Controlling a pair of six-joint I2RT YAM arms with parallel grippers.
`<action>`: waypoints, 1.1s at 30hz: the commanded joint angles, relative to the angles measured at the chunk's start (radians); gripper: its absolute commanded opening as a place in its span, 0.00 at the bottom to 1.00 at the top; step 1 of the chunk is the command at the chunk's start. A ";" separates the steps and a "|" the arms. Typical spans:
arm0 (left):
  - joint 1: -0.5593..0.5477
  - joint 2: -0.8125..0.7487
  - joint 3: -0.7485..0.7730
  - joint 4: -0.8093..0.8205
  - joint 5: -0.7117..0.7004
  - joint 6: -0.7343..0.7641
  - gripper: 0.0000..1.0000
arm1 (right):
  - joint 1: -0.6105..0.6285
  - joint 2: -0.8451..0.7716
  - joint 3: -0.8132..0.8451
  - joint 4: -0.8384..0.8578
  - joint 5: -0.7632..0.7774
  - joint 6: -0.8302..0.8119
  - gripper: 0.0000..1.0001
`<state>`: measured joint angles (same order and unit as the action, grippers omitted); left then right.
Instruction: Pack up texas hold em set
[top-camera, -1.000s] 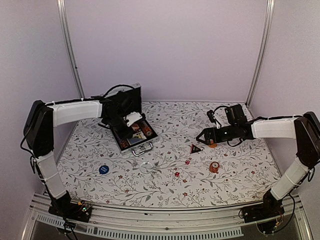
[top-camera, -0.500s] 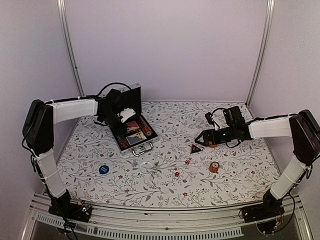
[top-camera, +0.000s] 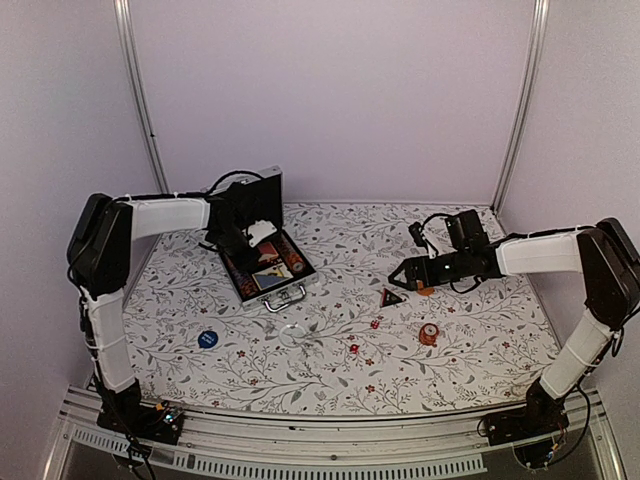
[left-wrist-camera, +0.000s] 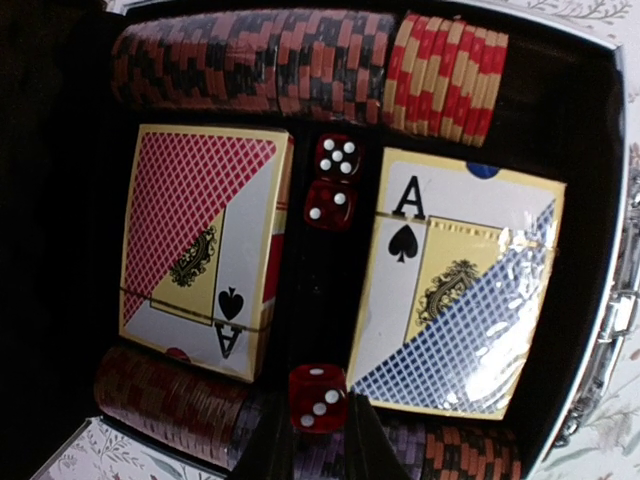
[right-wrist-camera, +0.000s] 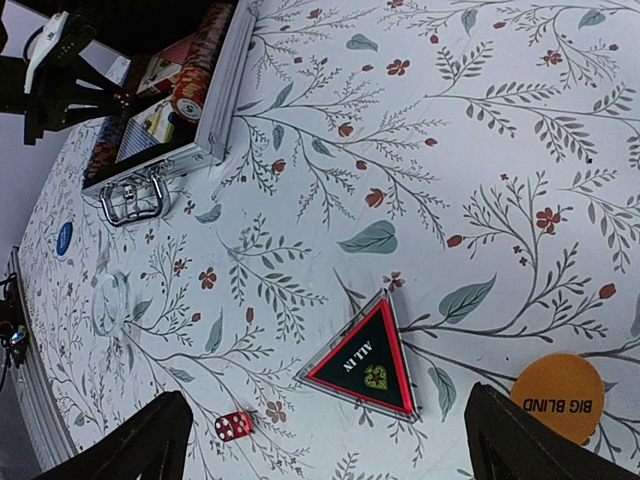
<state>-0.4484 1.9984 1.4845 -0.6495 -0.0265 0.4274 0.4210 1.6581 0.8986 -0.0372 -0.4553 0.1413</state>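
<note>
One die (left-wrist-camera: 318, 398) sits at the tips of left claw (left-wrist-camera: 318, 450), back over the case (left-wrist-camera: 622, 150) at far left; pinched or released, I cannot tell. Right claw (top-camera: 402, 274), spread, still hovers by the triangle (right-wrist-camera: 362, 362), probably next.

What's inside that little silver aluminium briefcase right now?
Two rows of reddish poker chips, two boxed card decks and three small red dice. Anything beneath them is covered.

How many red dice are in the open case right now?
3. Two dice sit between the card decks; the third die lies between the jaws of the left gripper. Others may be hidden.
</note>
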 joint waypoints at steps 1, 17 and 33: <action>0.022 0.029 0.035 -0.004 0.010 0.009 0.03 | 0.005 0.013 0.031 -0.006 -0.006 -0.013 0.99; 0.037 0.078 0.045 -0.010 0.000 0.003 0.06 | 0.005 0.005 0.042 -0.033 -0.003 -0.020 0.99; 0.037 0.074 0.047 -0.025 -0.012 -0.010 0.22 | 0.004 -0.003 0.025 -0.029 0.000 -0.019 0.99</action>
<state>-0.4240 2.0712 1.5143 -0.6571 -0.0353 0.4213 0.4210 1.6581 0.9108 -0.0612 -0.4549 0.1337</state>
